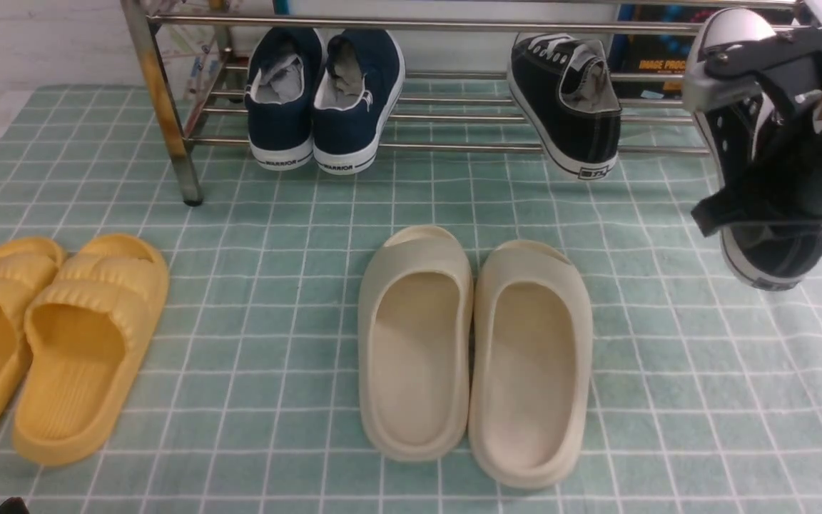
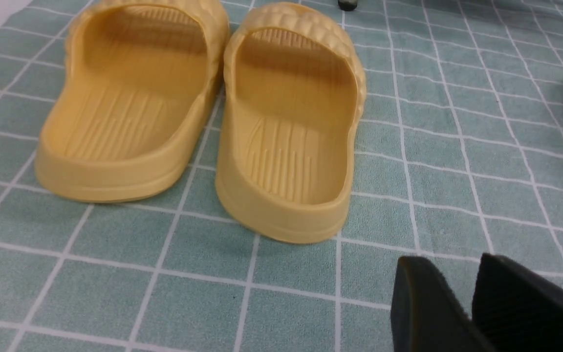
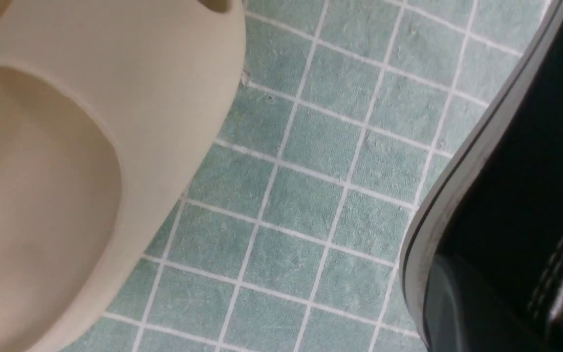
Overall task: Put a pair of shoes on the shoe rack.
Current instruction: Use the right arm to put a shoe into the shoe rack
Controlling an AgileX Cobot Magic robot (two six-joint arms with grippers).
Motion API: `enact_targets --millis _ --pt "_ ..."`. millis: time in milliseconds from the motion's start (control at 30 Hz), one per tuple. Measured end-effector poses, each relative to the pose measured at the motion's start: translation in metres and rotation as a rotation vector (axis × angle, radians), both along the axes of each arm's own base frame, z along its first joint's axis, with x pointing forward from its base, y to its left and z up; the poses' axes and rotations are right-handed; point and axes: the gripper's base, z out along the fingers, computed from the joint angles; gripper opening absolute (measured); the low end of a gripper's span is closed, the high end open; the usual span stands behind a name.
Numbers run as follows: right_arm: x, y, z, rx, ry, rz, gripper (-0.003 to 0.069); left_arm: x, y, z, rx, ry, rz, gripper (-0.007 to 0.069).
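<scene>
Carry the held black sneaker (image 1: 775,257) forward and left from the right gripper (image 1: 736,139), level it (it hangs toe-up), then lower it just beside its mate (image 1: 568,100) on the shoe rack (image 1: 454,148) ahead. The jaws are clamped on the sneaker, well above the mat.

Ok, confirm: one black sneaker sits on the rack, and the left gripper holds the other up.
Wrong arm: the front view shows the right gripper holding the other black sneaker up. The first black sneaker does sit on the rack.
</scene>
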Motion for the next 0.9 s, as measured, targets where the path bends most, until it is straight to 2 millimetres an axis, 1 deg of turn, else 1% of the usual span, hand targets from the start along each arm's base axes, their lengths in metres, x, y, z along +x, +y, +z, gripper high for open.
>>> enact_targets --millis 100,267,400,633,767,900 --pt "0.014 0.002 -0.005 -0.007 0.05 -0.005 0.0023 0.0 0.0 0.0 0.0 0.0 0.0 0.0179" --pt "0.039 -0.001 -0.019 -0.003 0.141 -0.02 0.0023 0.0 0.0 0.0 0.0 0.0 0.0 0.0179" --pt "0.048 0.0 -0.026 0.02 0.186 0.015 0.0023 0.0 0.0 0.0 0.0 0.0 0.0 0.0179" --pt "0.048 0.01 -0.022 0.103 0.188 0.124 0.0023 0.0 0.0 0.0 0.0 0.0 0.0 0.0179" --pt "0.045 0.009 -0.019 0.108 0.197 0.13 0.0023 0.0 0.0 0.0 0.0 0.0 0.0 0.0179" --pt "0.036 0.006 -0.009 0.103 0.215 0.137 0.0023 0.0 0.0 0.0 0.0 0.0 0.0 0.0181"
